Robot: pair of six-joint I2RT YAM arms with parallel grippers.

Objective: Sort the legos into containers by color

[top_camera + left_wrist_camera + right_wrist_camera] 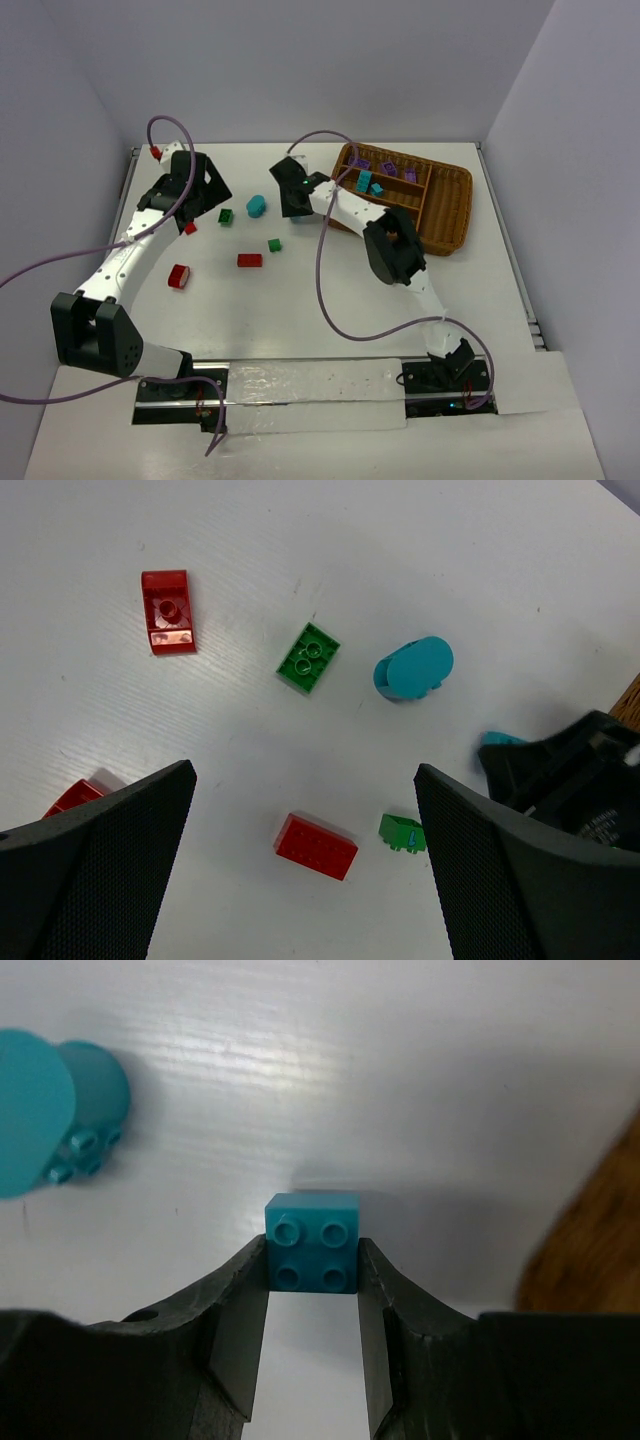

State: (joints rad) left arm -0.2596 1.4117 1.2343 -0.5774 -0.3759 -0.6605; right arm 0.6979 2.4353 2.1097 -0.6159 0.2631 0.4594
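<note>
Very little can be read. No sign can be seen on the small green brick (402, 833), which lies on the desk just right of the flat red brick (316, 846). Its side face is plain green. Further right of that red brick and a little above it, the black housing (590, 815) of the other arm bears a few short lines of fine white print, too blurred to make out. In the right wrist view, the four studs of the teal brick (312, 1243) are too soft to show any lettering.
</note>
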